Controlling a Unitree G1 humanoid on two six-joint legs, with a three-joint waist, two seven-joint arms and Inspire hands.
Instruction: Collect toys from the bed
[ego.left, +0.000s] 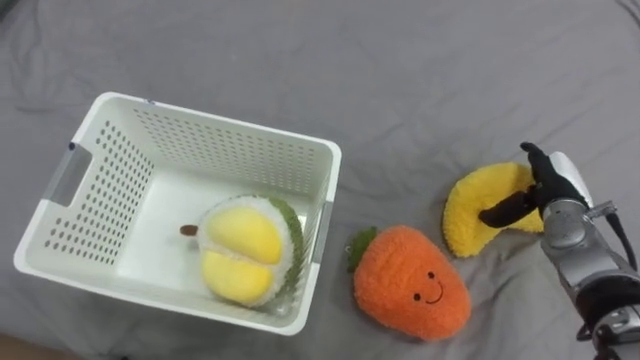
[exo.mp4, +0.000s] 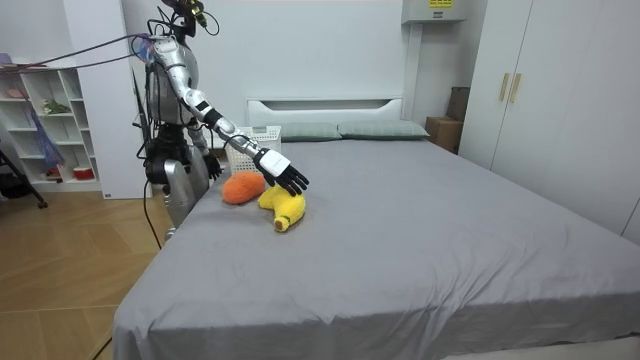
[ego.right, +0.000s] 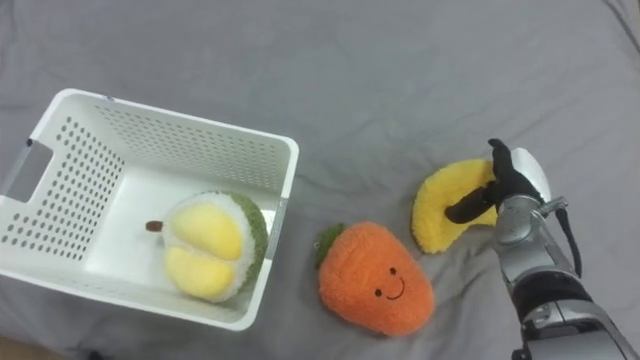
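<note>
Three plush toys logged on the grey bed (ego.left: 400, 60), one of them already contained.

Nearest the camera: an orange carrot toy (ego.left: 410, 290) with a stitched smile lay flat on the sheet. Its green tuft pointed toward the basket. It sat just beside the basket's right wall, outside it and not touching.

White perforated basket (ego.left: 235, 122) sat to the robot's left, upright on the sheet, with a handle slot in its left end wall. Contents: one durian toy (ego.left: 245, 250), yellow lobes with a green rim. It lay on the basket floor against the near right corner, a small brown stem showing at its left. The remainder of the basket floor was bare white plastic.

Further out and to the right: a yellow banana toy (ego.left: 478, 205) lay curved on the sheet, well apart from the basket and near the carrot.

Right hand (ego.left: 548, 185) was at the banana's right end. Dark fingers were extended and loosely spread, and the thumb was laid across the yellow plush. Contact was seen but no closed grasp; the banana was not lifted.

Room view: the robot stood at the bedside on the room view's left, right arm stretched out over the mattress. Left hand (exo.mp4: 212, 165) hung low beside its body at the bed edge.

Farthest: two pillows (exo.mp4: 380, 130) lay against a white headboard (exo.mp4: 325, 104).
</note>
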